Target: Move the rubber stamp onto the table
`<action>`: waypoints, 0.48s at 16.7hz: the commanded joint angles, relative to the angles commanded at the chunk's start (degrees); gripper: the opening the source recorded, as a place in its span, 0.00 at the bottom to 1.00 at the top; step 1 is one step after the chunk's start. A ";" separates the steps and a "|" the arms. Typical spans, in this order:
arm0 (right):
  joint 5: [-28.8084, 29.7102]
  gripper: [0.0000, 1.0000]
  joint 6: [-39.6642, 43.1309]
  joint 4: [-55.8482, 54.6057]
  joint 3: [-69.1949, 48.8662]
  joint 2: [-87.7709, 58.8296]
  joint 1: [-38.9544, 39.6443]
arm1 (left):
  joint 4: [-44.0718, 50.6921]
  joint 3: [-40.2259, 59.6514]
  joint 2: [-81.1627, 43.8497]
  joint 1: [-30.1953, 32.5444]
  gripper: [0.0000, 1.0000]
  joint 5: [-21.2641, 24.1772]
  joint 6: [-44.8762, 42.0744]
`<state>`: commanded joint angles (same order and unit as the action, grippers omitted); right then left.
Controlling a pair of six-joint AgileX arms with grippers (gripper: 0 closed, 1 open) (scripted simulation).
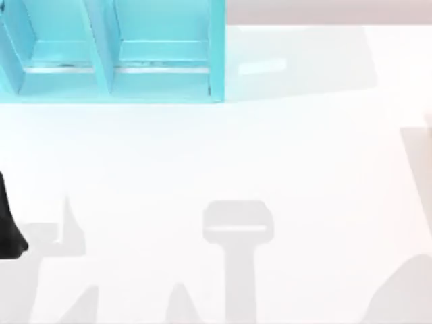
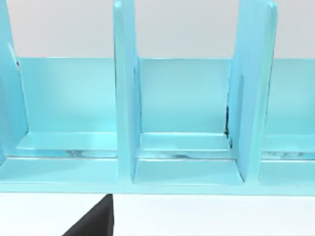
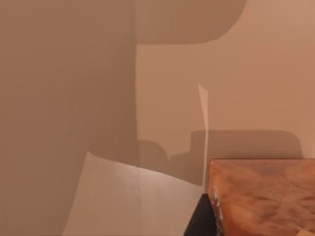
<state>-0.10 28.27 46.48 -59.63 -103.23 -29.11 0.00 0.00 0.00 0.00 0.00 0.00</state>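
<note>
Surface: broad, white and glossy; shadows of the arms fall along its near edge.
Shelf unit: teal-blue, at the far left corner of the surface; the compartments seen from above and from the left wrist view hold nothing.
Rubber stamp: an orange-brown wooden block face sits very close to the right wrist camera; the red knob cannot be made out. Its place on or above the surface cannot be fixed.
Right pincer: a dark part lies just beside the block; whether the fingers grip it cannot be told.
Left arm: a dark part shows at the left edge of the surface, facing the shelf unit; state of its pincer cannot be told.
Step in hand: judged to be the carry, the stamp at the right wrist and not on the shelf.
Next move: judged to call for lowering the block upright onto bare surface, then letting go.
Writing: no brand, label or lettering readable.
</note>
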 joint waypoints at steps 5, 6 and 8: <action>0.00 0.00 0.00 0.00 0.00 0.00 0.00 | 0.00 0.00 0.00 0.00 1.00 0.00 0.00; 0.01 0.00 -0.05 0.02 -0.04 0.09 -0.02 | 0.00 0.00 0.00 0.00 1.00 0.00 0.00; 0.27 0.00 -0.47 0.71 -0.81 0.86 0.56 | 0.00 0.00 0.00 0.00 1.00 0.00 0.00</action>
<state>0.17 27.80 47.19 -60.44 -102.36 -28.55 0.00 0.00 0.00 0.00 0.00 0.00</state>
